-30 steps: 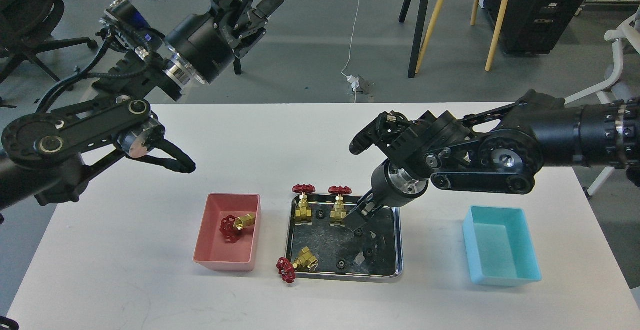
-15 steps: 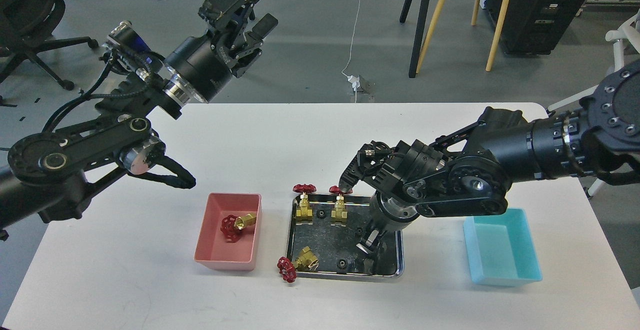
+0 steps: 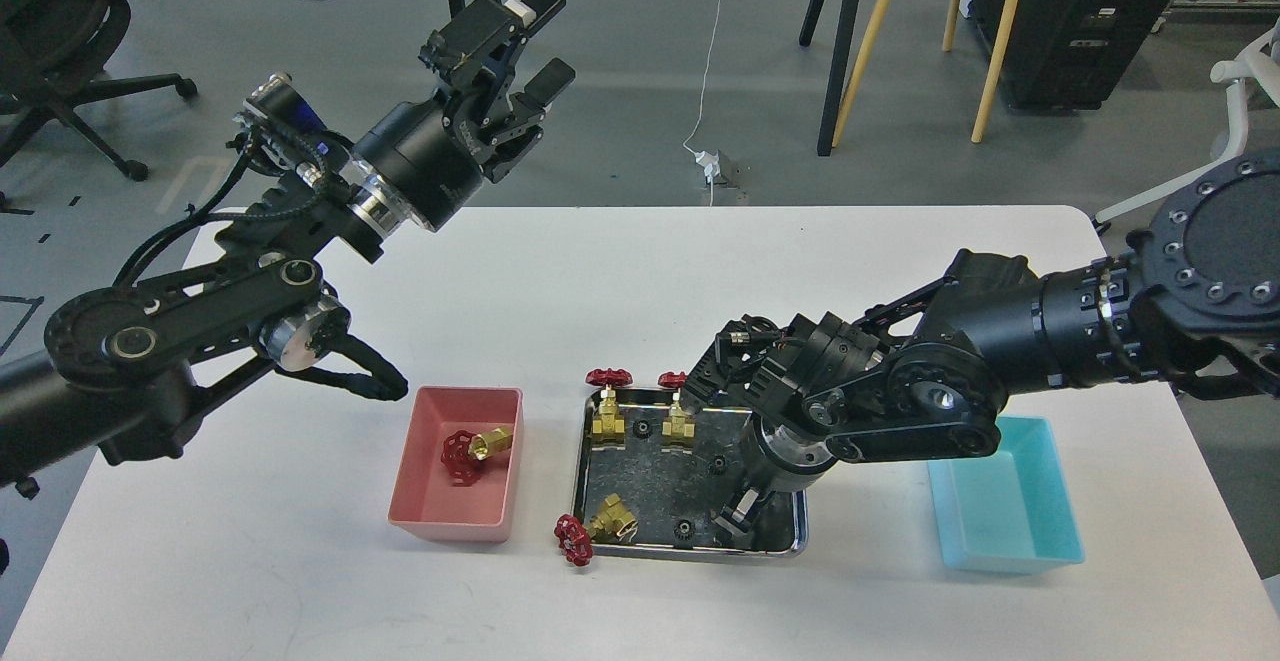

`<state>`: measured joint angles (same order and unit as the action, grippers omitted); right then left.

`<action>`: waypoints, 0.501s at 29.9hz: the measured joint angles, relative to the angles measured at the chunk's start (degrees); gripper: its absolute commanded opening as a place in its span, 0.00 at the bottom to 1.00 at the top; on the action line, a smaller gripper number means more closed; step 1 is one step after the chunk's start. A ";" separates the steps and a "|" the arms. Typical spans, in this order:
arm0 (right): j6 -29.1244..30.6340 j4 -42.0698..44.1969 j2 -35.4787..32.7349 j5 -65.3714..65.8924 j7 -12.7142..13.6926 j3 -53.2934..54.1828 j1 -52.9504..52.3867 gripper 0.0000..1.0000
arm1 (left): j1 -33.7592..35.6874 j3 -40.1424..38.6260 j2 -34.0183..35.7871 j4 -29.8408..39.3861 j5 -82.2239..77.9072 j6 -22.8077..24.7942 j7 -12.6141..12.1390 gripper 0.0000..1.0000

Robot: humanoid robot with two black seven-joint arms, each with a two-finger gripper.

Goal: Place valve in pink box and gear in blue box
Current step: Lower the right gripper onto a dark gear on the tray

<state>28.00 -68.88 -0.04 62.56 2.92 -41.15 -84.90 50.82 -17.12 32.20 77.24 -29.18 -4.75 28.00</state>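
One valve (image 3: 472,448) lies in the pink box (image 3: 412,461). Two valves (image 3: 607,411) (image 3: 677,417) stand upright at the back of the steel tray (image 3: 579,471). A third valve (image 3: 597,525) lies at its front left, with the handwheel over the rim. Black gears (image 3: 683,528) (image 3: 716,463) (image 3: 640,428) lie in the tray. My right gripper (image 3: 736,527) points down into the tray's front right corner, fingers slightly apart, nothing seen between them. The blue box (image 3: 1010,516) is empty, its back left hidden by my right arm. My left gripper (image 3: 520,36) is open and empty, raised high beyond the table.
My left arm's elbow and cable loop (image 3: 375,381) hang over the table just left of the pink box. My right arm (image 3: 900,401) crosses above the tray's right side and the blue box. Chairs, stands and cables are on the floor beyond the table.
My right gripper has dropped and moved from the middle of the tray to its front right corner. My left arm has shifted a little to the right. The valves and boxes have not moved.
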 measured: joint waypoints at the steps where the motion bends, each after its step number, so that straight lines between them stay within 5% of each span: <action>1: 0.00 0.32 0.02 0.00 0.02 0.00 0.19 0.60 | -0.02 0.00 0.00 0.00 0.00 0.00 0.00 0.84; 15: 0.00 1.59 0.05 -0.06 0.07 -0.84 1.54 0.52 | -1.07 0.00 0.04 -0.08 -0.09 0.00 0.00 0.84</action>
<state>28.00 -67.29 0.01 62.50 2.99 -41.99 -83.35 49.76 -17.12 32.25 77.17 -29.27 -4.75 28.00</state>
